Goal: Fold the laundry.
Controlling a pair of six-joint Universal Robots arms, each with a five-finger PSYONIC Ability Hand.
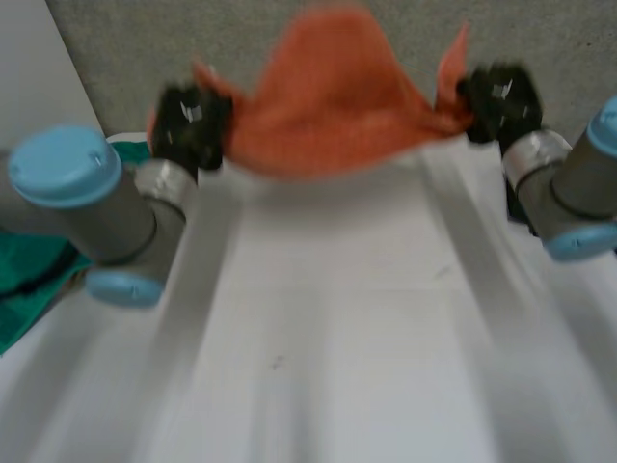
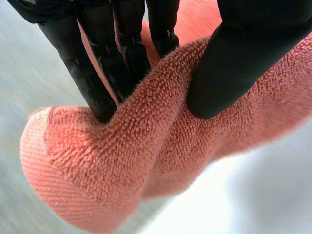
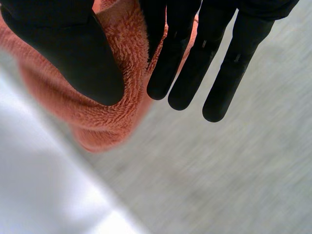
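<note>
An orange terry towel hangs stretched between my two hands above the far end of the white table, bulging upward in the middle. My left hand pinches the towel's left end; in the left wrist view its fingers and thumb squeeze a fold of the towel near a hemmed corner. My right hand holds the right end, where a corner sticks up. In the right wrist view the thumb presses the towel against the fingers.
A green cloth lies at the table's left edge beside my left arm. A grey wall stands behind the table's far edge. My right arm reaches in along the right side.
</note>
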